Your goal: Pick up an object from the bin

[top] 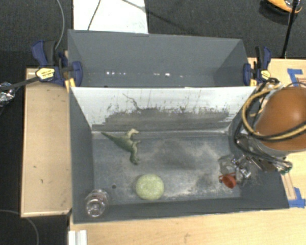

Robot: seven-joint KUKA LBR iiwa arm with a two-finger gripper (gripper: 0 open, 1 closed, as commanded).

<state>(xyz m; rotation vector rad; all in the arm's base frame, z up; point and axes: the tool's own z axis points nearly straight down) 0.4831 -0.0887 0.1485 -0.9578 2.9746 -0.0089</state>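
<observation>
Grey metal bin [81,152], scuffed floor. Gripper [233,171] low nr right wall, at small red thing [227,180]; spread or pinching, can't tell. Risk: red piece close to the wall, cd skid away or wedge. Green dinosaur [130,142], green ball [150,186], clear cup [96,203] well apart.

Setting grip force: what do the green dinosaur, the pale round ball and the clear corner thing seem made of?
Green dinosaur: probably moulded plastic or rubber, matte. Pale round ball: maybe foam, dull mottled surface. Clear thing: glass or hard plastic, see-through with glints.
</observation>
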